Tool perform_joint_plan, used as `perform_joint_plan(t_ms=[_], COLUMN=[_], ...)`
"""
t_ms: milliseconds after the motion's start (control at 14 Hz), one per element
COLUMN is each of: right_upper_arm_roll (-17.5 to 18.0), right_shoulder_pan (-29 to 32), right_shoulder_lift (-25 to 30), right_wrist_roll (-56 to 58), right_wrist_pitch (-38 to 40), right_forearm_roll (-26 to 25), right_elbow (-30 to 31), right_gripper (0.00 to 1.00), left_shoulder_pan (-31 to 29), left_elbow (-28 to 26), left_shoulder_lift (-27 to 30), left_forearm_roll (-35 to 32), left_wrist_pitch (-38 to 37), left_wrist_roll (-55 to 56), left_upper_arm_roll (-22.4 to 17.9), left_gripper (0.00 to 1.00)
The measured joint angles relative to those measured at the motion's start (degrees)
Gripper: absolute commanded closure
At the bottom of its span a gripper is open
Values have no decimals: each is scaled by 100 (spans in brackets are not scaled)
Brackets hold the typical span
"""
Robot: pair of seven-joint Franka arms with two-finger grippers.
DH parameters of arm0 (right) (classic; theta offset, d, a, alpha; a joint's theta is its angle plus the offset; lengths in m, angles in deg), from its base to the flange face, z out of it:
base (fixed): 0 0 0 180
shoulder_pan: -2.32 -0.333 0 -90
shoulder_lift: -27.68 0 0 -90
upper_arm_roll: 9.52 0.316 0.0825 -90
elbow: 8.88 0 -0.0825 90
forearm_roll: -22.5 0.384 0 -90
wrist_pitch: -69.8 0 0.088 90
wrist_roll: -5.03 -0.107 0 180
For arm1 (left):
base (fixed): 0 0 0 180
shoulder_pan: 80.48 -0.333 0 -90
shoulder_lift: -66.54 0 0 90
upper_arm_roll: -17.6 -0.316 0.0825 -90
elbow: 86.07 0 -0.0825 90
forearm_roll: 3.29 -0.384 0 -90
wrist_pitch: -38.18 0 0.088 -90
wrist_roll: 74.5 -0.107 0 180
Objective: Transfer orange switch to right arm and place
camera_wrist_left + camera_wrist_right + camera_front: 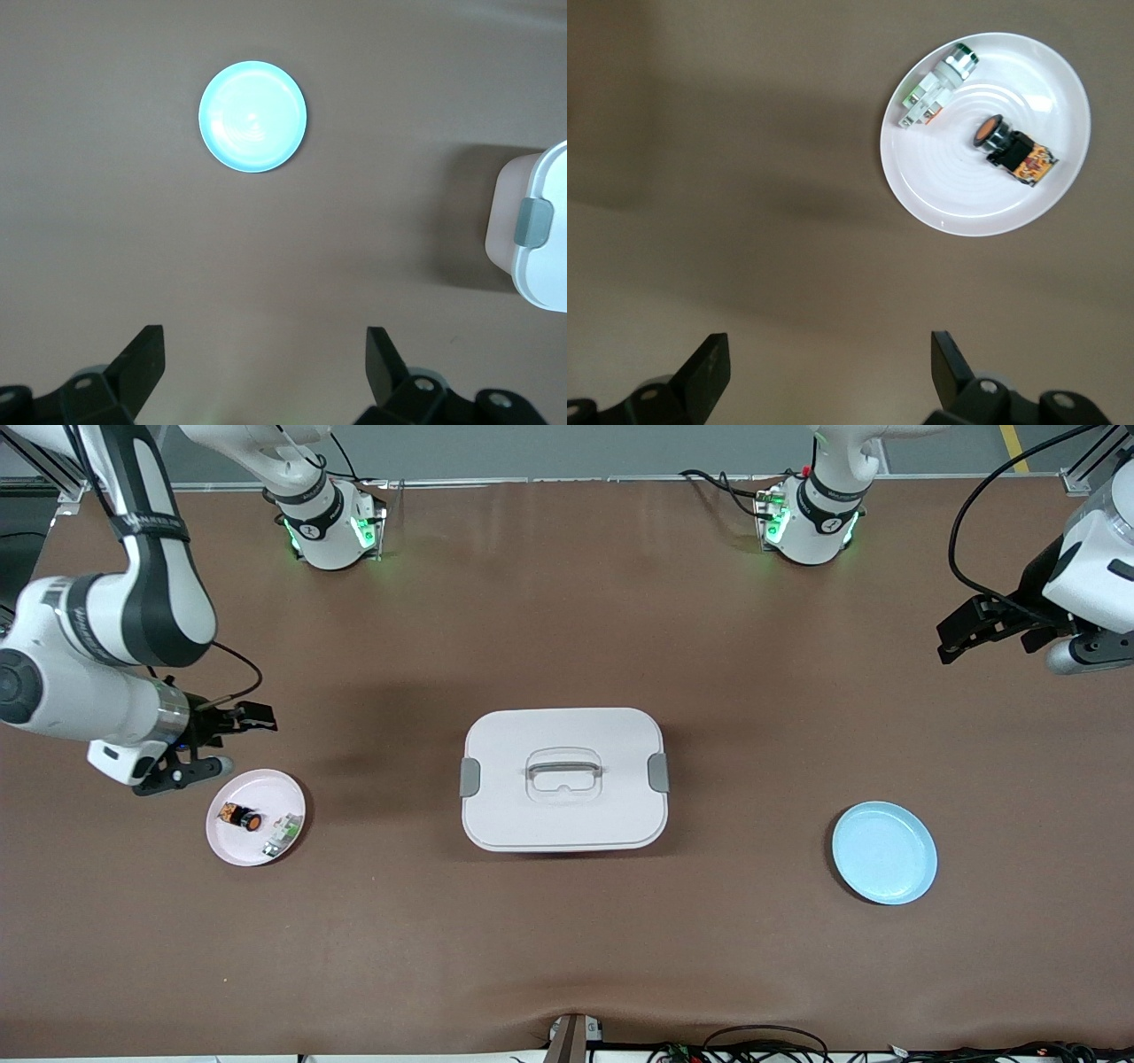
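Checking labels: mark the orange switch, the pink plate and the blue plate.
orange switch (pixel 1014 150): right wrist view, black body.
pink plate (pixel 232 847): front view, bare rim.
blue plate (pixel 252 116): left wrist view, centre.

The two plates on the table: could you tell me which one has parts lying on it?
The pink plate, toward the right arm's end of the table, carries the orange switch and a green-and-white part. The blue plate, toward the left arm's end, is bare.

Blue plate (pixel 252 116) (white box (pixel 540 235) nearby)
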Motion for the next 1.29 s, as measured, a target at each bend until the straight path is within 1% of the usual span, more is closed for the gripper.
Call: perform_joint_plan(t_ms=[143,357,500,786,1000,1286], right_upper_arm_roll=[-39,-66,-83,-104,-111,-66], right_shoulder_pan=[11,42,149,504,767,790], right_shoulder_lift=[24,22,24,22,23,18], right_wrist_roll=[-43,-61,-87,-88,-204,-758], right_wrist_pitch=[335,872,1088,1227,1240,1241], right_forearm_roll=[-104,-475,-511,-551,-546,-546], right_elbow=[-399,-1103,-1561,-2221,-2589,-2708], right_gripper=[0,0,0,0,0,0], left_shoulder_pan=[0,0,0,0,0,0], left_elbow=[0,1,2,3,4,4], left_shoulder_lift=[0,0,0,0,1,1], left_forearm_roll=[0,1,1,1,1,1], left_wrist_pitch=[0,0,0,-1,-5,-6], left_wrist_roll=[0,0,0,0,0,0], left_upper_arm_roll=[0,0,0,0,0,0], left_gripper=[0,0,0,0,0,0])
